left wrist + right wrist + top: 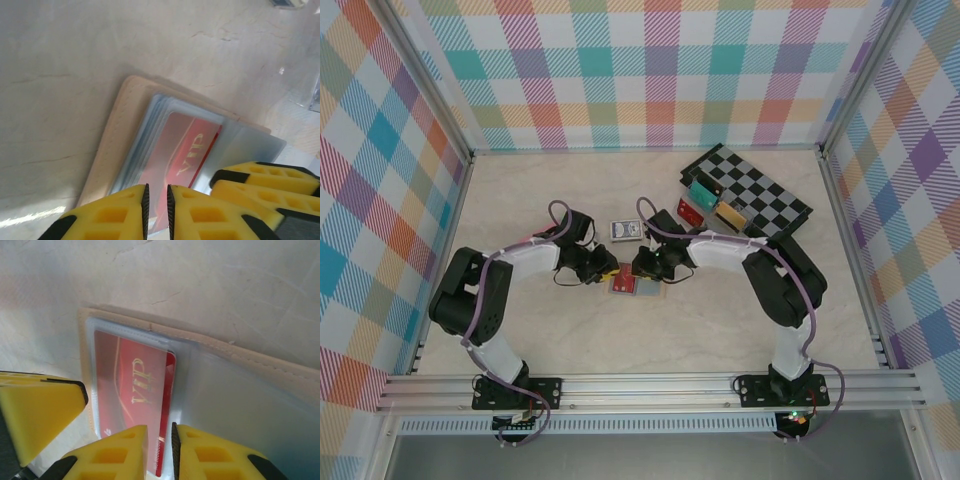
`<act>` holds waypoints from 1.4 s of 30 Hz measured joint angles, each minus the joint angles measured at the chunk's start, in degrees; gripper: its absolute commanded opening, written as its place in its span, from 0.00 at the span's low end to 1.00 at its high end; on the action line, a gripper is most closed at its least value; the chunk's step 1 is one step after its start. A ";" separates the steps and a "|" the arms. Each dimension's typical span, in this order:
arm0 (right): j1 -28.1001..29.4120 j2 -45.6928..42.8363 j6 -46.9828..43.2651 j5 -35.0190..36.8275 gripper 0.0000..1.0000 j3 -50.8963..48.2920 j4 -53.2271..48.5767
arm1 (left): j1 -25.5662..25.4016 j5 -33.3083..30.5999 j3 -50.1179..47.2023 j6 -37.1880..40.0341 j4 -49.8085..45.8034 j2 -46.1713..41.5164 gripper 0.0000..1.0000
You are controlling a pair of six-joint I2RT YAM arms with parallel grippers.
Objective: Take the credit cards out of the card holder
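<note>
Left gripper (157, 212), right gripper (160, 452): jaws narrow, grip undeterminable; red plastic VIP card (135, 385) beneath both tools, inside tan stitched card holder (122, 117).

the table (75, 60) looks like pale polished stone, smooth, with a soft sheen and thin veins. the card holder (116, 135) has a matt tan leather-like outside with a stitched edge; its sleeves (240, 405) are clear, glossy plastic. the red card (132, 385) is shiny plastic with gold lettering. the left end effector (156, 210) has matt yellow plastic fingers (115, 217) with black ribbed pads (146, 210).
</note>
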 measured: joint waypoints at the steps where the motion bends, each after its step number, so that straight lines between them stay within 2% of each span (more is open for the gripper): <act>1: -0.11 0.02 0.02 0.00 0.21 -0.17 0.15 | 0.00 0.22 0.00 0.02 0.24 0.17 0.17; 23: -0.87 2.21 1.09 -3.52 0.17 -1.25 4.55 | 0.00 0.68 -1.44 -0.04 3.06 1.77 0.14; 31: -1.44 2.56 1.31 -4.92 0.11 -1.51 5.18 | 0.00 0.85 -1.88 -0.04 3.72 1.77 0.14; 42: -1.81 2.49 1.27 -5.66 0.08 -2.14 5.97 | 0.00 0.85 -1.90 -0.02 3.72 1.70 0.14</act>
